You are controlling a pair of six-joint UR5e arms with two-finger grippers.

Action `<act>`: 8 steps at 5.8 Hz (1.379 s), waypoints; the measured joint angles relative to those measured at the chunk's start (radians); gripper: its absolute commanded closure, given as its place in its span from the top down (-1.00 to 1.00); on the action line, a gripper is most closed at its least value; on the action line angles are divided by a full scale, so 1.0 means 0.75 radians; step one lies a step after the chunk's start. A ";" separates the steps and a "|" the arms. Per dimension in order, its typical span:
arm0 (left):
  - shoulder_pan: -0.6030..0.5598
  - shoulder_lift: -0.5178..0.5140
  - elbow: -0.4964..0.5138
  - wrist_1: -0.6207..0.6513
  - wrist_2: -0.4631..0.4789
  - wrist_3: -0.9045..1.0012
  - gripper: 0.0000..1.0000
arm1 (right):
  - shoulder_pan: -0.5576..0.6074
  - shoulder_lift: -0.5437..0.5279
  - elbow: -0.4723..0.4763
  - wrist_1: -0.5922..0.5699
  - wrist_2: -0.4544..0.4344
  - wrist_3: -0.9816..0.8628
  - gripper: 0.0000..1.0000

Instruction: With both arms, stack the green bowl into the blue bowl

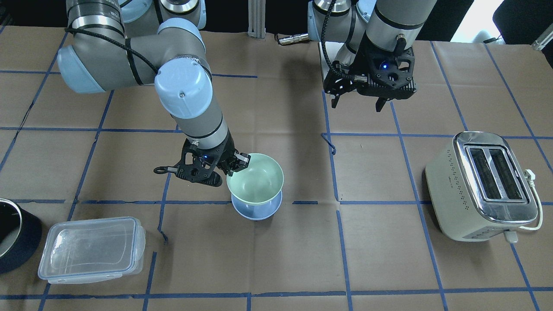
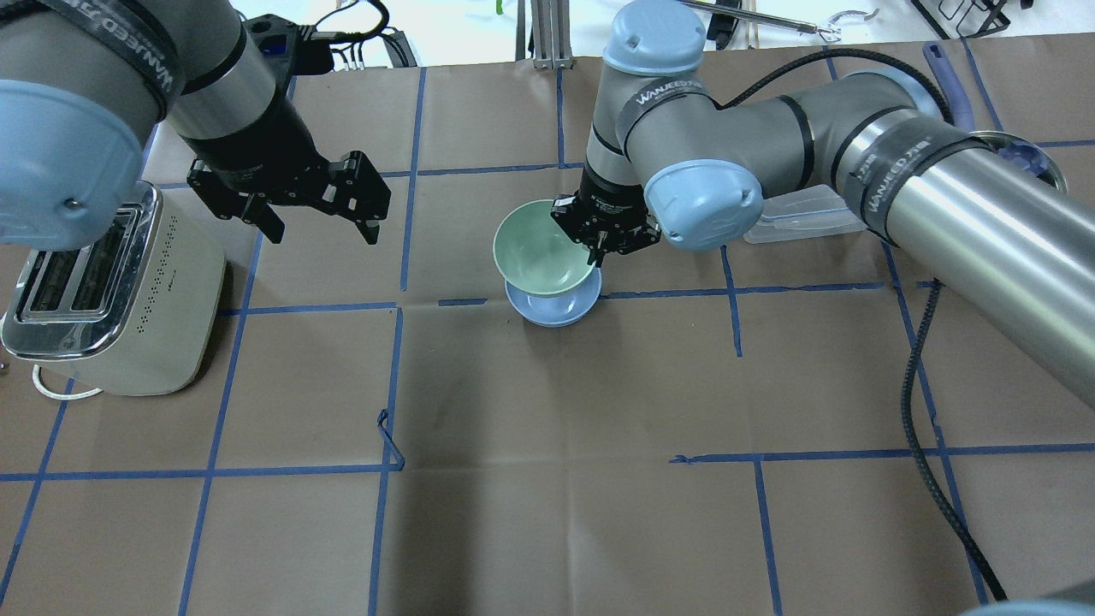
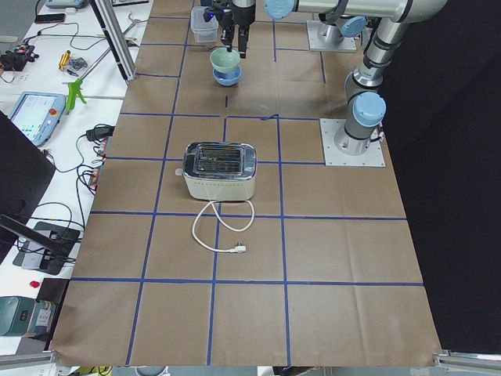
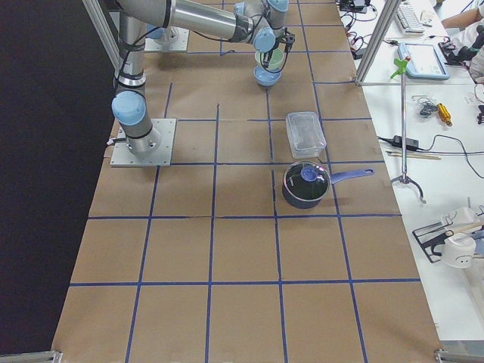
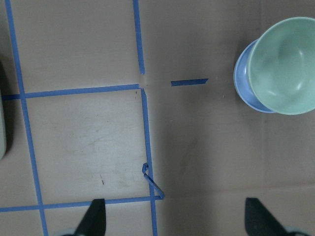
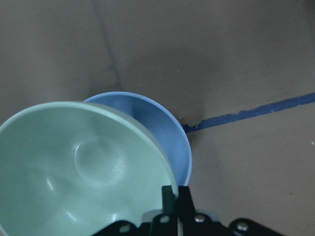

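The pale green bowl (image 1: pixel 255 179) hangs tilted right over the light blue bowl (image 1: pixel 257 212), which stands on the table near a tape line. My right gripper (image 1: pixel 235 166) is shut on the green bowl's rim on the robot's right side; the right wrist view shows its fingertips (image 6: pixel 170 194) pinching the rim, with the green bowl (image 6: pixel 78 167) over the blue bowl (image 6: pixel 162 128). I cannot tell whether the bowls touch. My left gripper (image 1: pixel 357 105) is open and empty, held above the table well apart from the bowls. Its wrist view shows both bowls at the upper right (image 5: pixel 285 64).
A cream and chrome toaster (image 1: pixel 481 185) stands on the robot's left side of the table. A clear lidded container (image 1: pixel 90 248) and a dark pot (image 1: pixel 8 233) stand on the robot's right side. Loose blue tape curls up from the paper (image 1: pixel 330 144).
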 measured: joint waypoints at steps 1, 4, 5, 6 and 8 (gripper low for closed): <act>0.002 0.000 0.001 0.000 0.001 -0.001 0.97 | 0.002 0.026 0.005 -0.019 -0.001 -0.002 -0.90; 0.010 0.001 0.011 -0.003 0.004 -0.001 0.97 | -0.005 0.040 0.026 -0.058 -0.012 -0.015 0.08; 0.011 0.001 0.011 -0.005 0.004 -0.001 0.97 | -0.006 0.040 0.034 -0.073 -0.017 -0.014 0.99; 0.011 0.002 0.011 -0.007 0.004 -0.001 0.97 | -0.010 0.039 0.040 -0.078 -0.017 -0.012 1.00; 0.012 0.002 0.011 -0.010 0.004 -0.001 0.97 | -0.035 -0.003 0.000 -0.027 -0.009 -0.011 1.00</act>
